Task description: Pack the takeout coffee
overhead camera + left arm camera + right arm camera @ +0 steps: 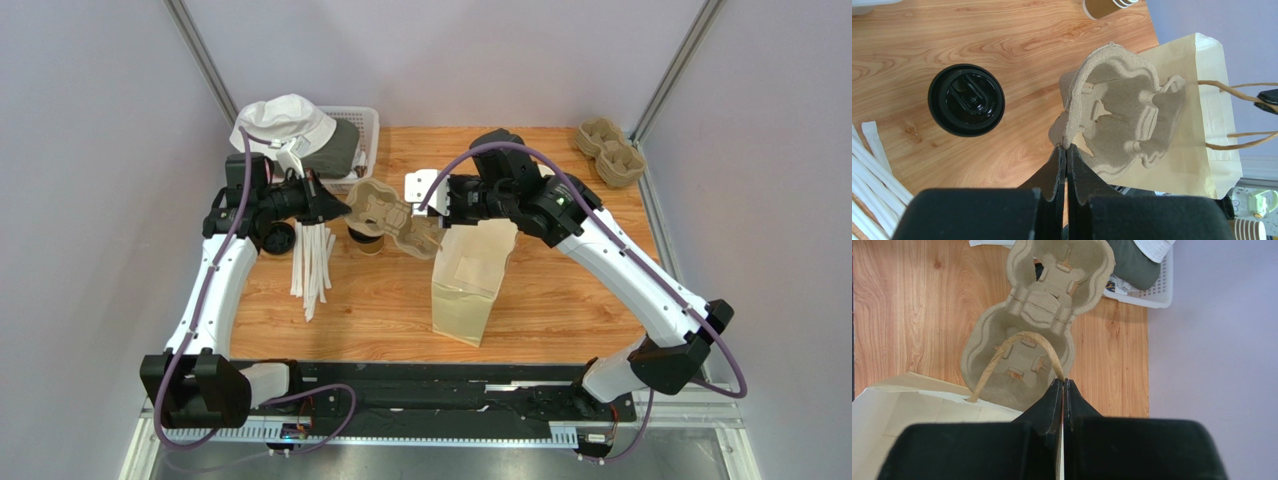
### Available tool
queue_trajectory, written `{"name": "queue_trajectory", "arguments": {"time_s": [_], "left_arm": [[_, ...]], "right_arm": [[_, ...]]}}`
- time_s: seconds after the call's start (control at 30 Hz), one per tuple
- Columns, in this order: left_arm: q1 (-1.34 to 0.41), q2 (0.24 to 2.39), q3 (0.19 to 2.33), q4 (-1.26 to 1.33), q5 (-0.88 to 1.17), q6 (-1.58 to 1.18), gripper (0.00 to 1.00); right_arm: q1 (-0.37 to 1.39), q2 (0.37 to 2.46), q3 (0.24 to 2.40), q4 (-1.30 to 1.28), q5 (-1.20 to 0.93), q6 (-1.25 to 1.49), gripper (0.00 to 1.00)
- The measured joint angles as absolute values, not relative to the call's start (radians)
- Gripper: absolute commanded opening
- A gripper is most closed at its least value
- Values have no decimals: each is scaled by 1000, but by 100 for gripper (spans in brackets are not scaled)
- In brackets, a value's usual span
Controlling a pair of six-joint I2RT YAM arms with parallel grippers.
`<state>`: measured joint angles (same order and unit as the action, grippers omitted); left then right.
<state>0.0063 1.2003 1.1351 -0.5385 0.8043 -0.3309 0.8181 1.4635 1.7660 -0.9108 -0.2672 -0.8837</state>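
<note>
My right hand [1063, 384] is pinched tight on one end of the twisted tan paper handle [1024, 334]. The handle loops toward eight o'clock to the cream paper bag [917, 415]. Behind the loop, toward twelve, is a moulded brown pulp two-cup tray [1062, 270] above the wooden desk [912, 305]. A white plastic basket [1157, 295] sits at one o'clock.

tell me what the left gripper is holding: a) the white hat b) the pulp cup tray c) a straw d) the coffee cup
b: the left gripper is shut on the rim of the pulp cup tray; the coffee cup stands apart on its own.
</note>
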Motion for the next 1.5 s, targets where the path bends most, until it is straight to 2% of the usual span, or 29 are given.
{"name": "queue_trajectory", "arguments": {"time_s": [0.5,0.73,0.83,0.87,0.93,0.97,1.03,1.33,1.5], "left_arm": [[6,1201,1103,-535,809,-331,0],[6,1198,1101,-556,747,-317,0],[19,1192,1102,-571,703,-304,0],[28,1192,1106,-578,690,-299,0],[45,1192,1122,-595,662,-287,0],[54,1192,1137,-604,647,-281,0],[69,1192,1174,-615,621,-268,0],[88,1186,1277,-622,575,-220,0],[91,1186,1324,-630,567,-201,0]], "right_arm": [[824,1535,1713,-946,-270,-884,0],[824,1536,1706,-975,-275,-879,2],[824,1536,1711,-976,-275,-861,18],[824,1536,1718,-976,-271,-852,31],[824,1536,1740,-976,-261,-828,49],[824,1536,1759,-976,-251,-816,62],[824,1531,1796,-974,-232,-793,73],[822,1371,1827,-962,-114,-763,80],[742,1251,1771,-959,-71,-754,80]]}}
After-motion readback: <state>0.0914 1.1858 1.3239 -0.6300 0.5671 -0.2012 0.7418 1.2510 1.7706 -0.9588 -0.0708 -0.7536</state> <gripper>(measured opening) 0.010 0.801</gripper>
